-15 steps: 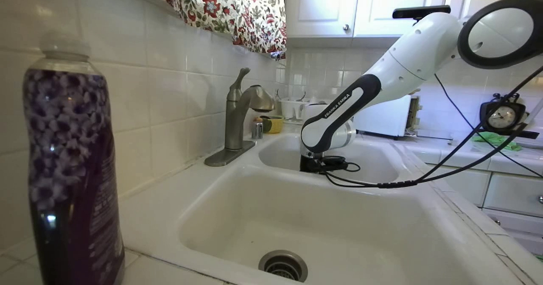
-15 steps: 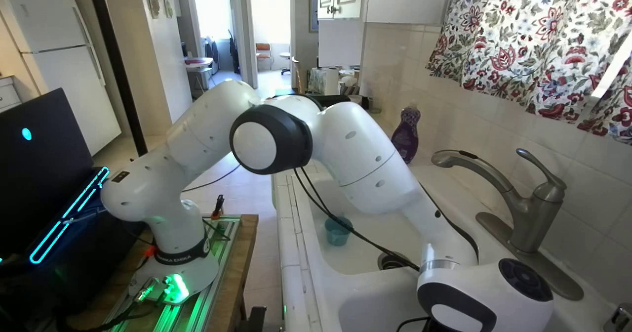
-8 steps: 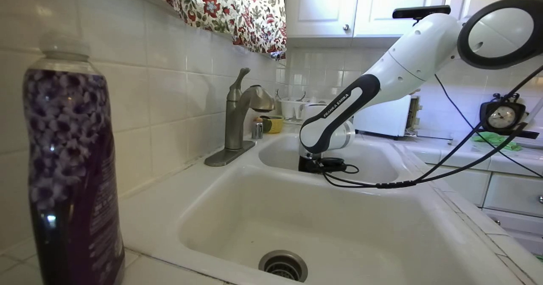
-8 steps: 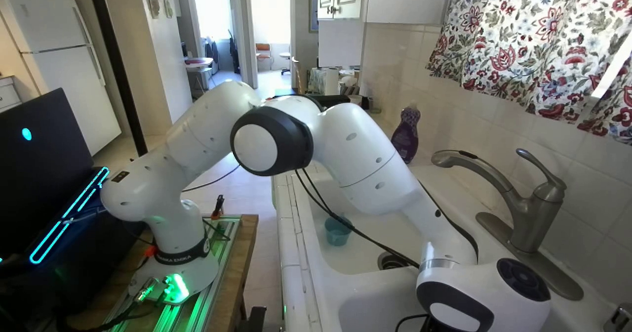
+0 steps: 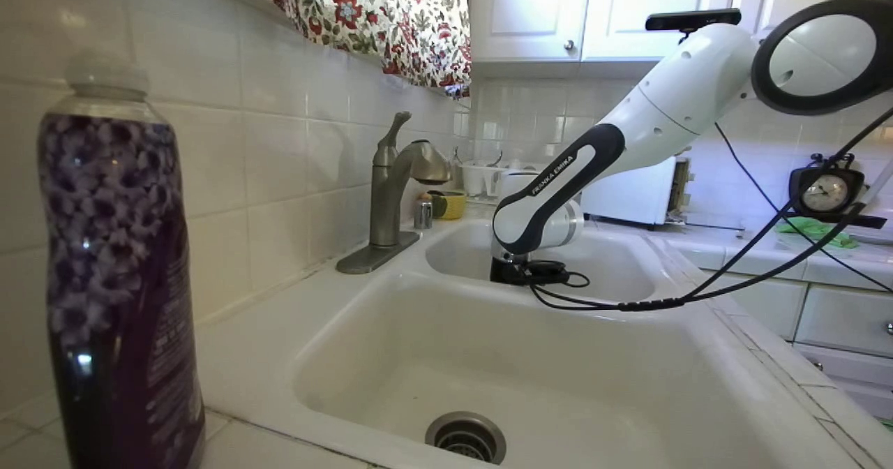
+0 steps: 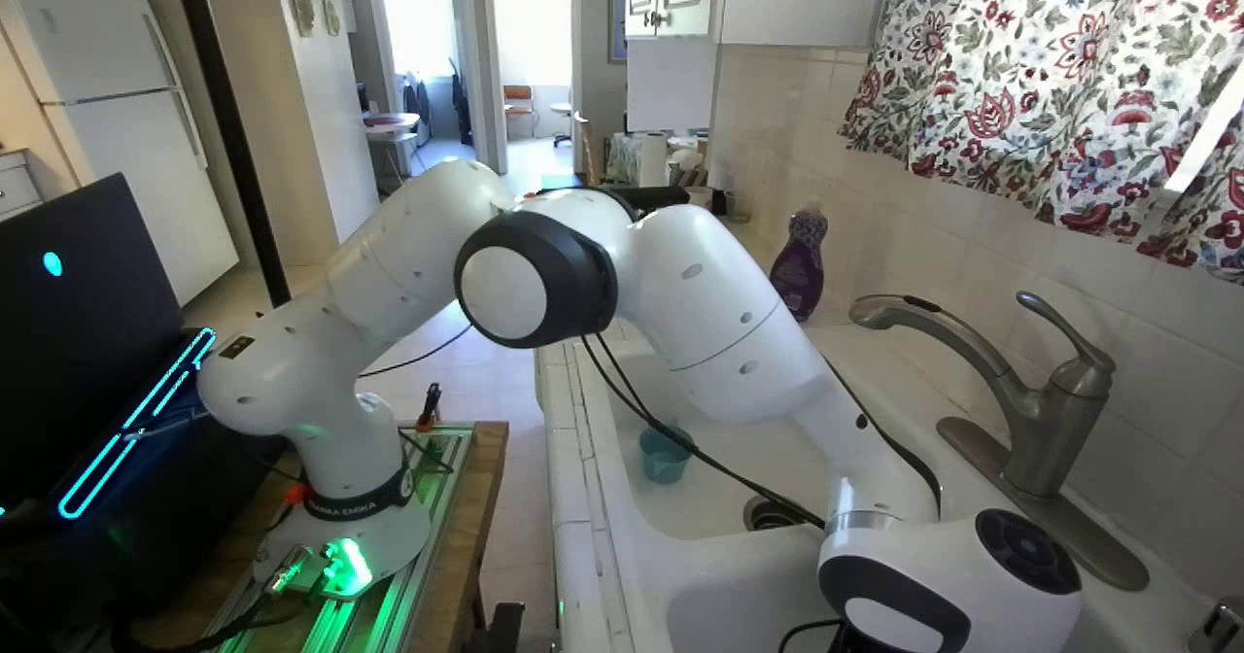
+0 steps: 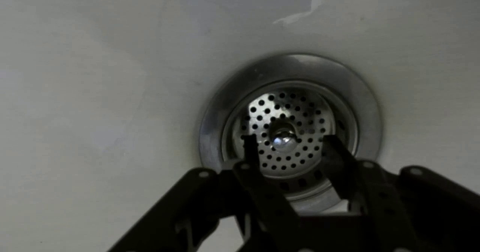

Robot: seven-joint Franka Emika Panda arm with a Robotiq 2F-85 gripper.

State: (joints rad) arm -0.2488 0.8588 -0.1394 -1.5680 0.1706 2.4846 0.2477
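Left to right in the wrist view come bare basin, one finger of the gripper, a knob, the opposite finger, then basin again. The fingers stand apart — the knob shows in the gap between them. It belongs to the perforated metal strainer, which sits in the drain in the basin floor. Whether either fingertip touches the strainer, I cannot tell.

In an exterior view, left to right: a purple bottle stands upright on the counter near its back edge. The tap rises from the sink along the same edge, with a shaker and a yellow basket farther along it. A white rack is by the far back corner. The arm comes in over the front edge, its lower end down in the basin farther from the bottle. Near the far edge are a white box and a dial, with a green cloth just below the dial.

In an exterior view, left to right: a laptop, the arm's base on a wooden stand off the counter's front edge — then a blue cup in the neighbouring basin, close to that edge.
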